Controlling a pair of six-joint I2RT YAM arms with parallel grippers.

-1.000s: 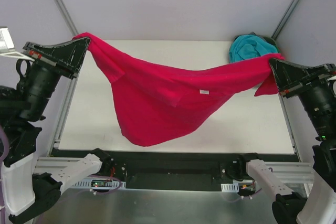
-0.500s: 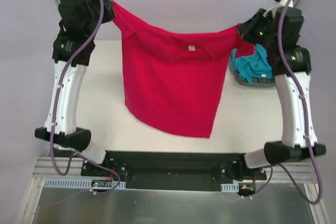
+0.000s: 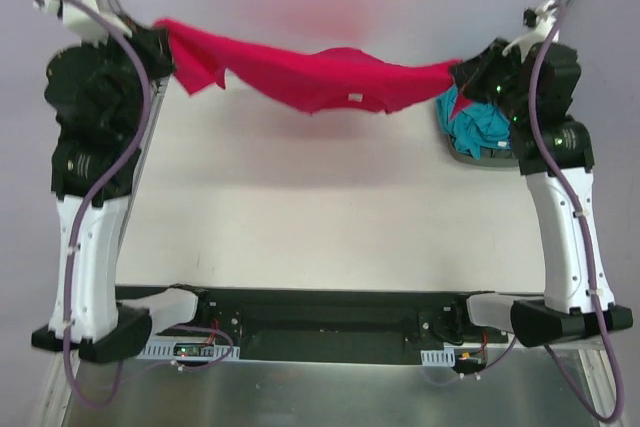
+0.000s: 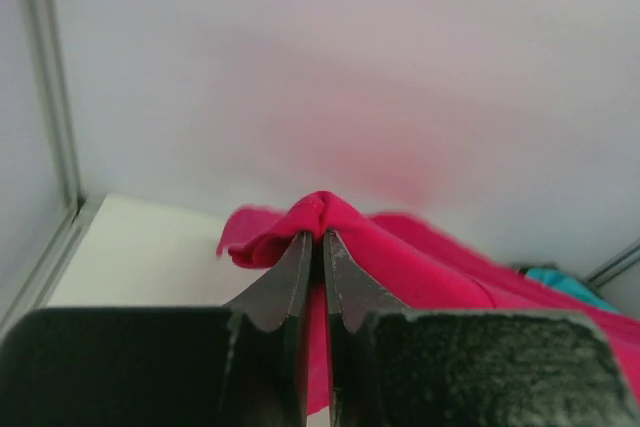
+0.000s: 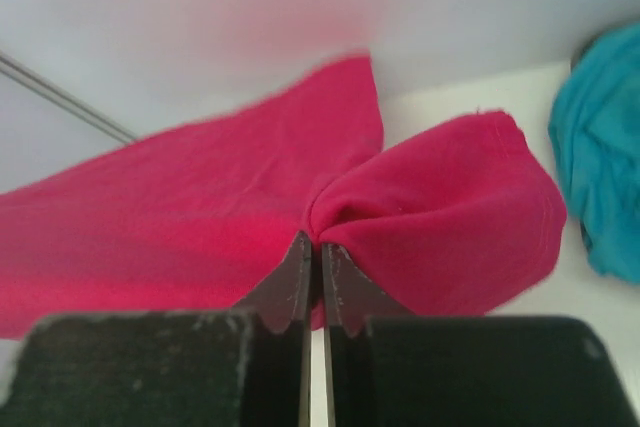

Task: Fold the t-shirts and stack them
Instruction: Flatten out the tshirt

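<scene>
From above I see the red tee (image 3: 320, 77) strung in the air between both arms, over the far end of the table (image 3: 330, 217). Its white tag (image 3: 353, 98) is too small to read. The teal tee (image 3: 478, 127) lies bunched in the tray (image 3: 490, 160), far right. The wrist views show the grips: the left gripper (image 4: 313, 237) and right gripper (image 5: 312, 240) each pinch a fold of red cloth, jaws nearly together.
</scene>
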